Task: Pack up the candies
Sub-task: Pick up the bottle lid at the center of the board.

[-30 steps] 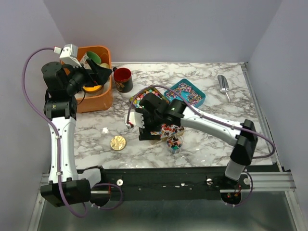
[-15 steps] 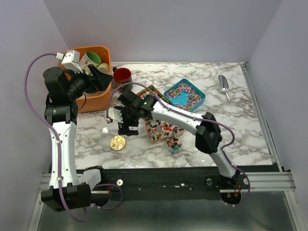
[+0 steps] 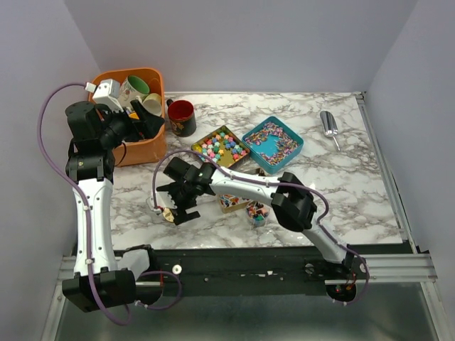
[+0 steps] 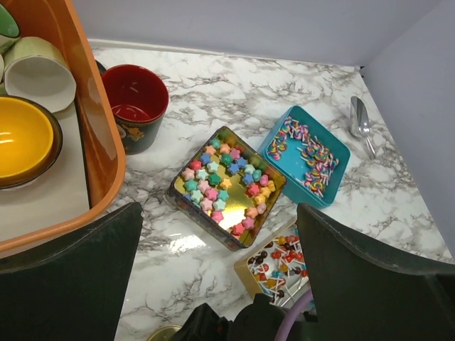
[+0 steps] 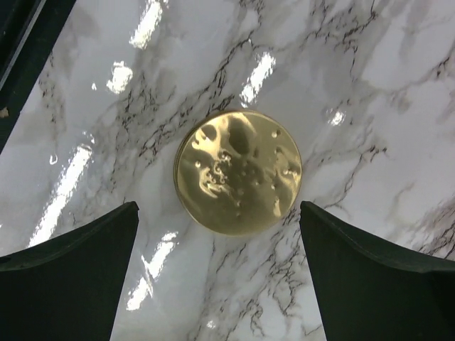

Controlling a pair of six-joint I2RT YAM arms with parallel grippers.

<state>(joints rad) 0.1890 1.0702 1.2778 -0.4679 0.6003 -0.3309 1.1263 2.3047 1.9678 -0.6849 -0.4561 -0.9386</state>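
The candies lie in open tins. Pastel star sweets fill a gold square tin, striped pieces a teal tin, and small lollipops a gold tin, partly hidden by the right arm. A small jar of candies stands near the front edge. My right gripper hangs open over the round gold lid, its fingers on either side of it and apart from it. My left gripper is open and empty, high beside the orange bin.
The orange bin holds several mugs and a yellow bowl. A red mug stands next to the bin. A metal scoop lies at the back right. The right arm stretches across the front of the marble table.
The right arm has swung left, from above the lollipop tin to above the gold lid. The left gripper has shifted slightly by the bin. Both stayed open.
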